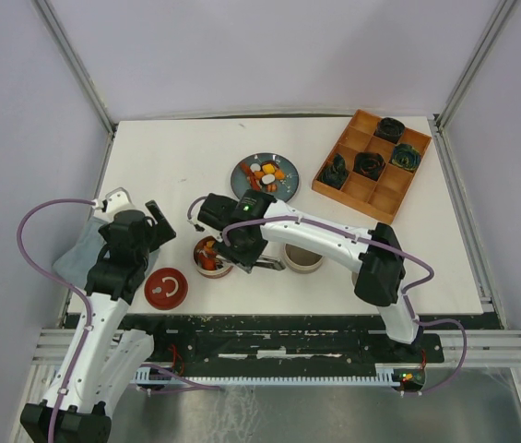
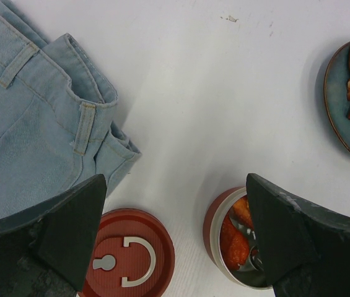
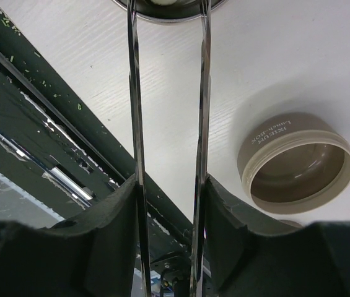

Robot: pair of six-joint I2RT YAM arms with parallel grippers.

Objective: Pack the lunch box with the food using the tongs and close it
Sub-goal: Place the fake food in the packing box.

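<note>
The lunch box (image 1: 212, 257) is a round red tub near the table's front. Orange pieces of food (image 2: 236, 244) lie inside it. My right gripper (image 1: 242, 251) hovers just right of it, shut on the tongs (image 3: 202, 111). Both silver arms run between its fingers (image 3: 230, 229), spread apart, and their tips reach into the lunch box's rim (image 3: 162, 12). More food (image 1: 266, 173) lies on the blue plate (image 1: 244, 169) behind. The red lid (image 1: 166, 288) lies flat to the left. My left gripper (image 1: 156, 224) hangs open and empty above the right part of the jeans.
A beige round container (image 1: 303, 258) stands right of the lunch box and shows again as an open beige container (image 3: 295, 164). An orange divided tray (image 1: 357, 189) with dark rosettes (image 1: 369, 163) sits at the back right. Folded jeans (image 2: 38, 111) lie at the left edge.
</note>
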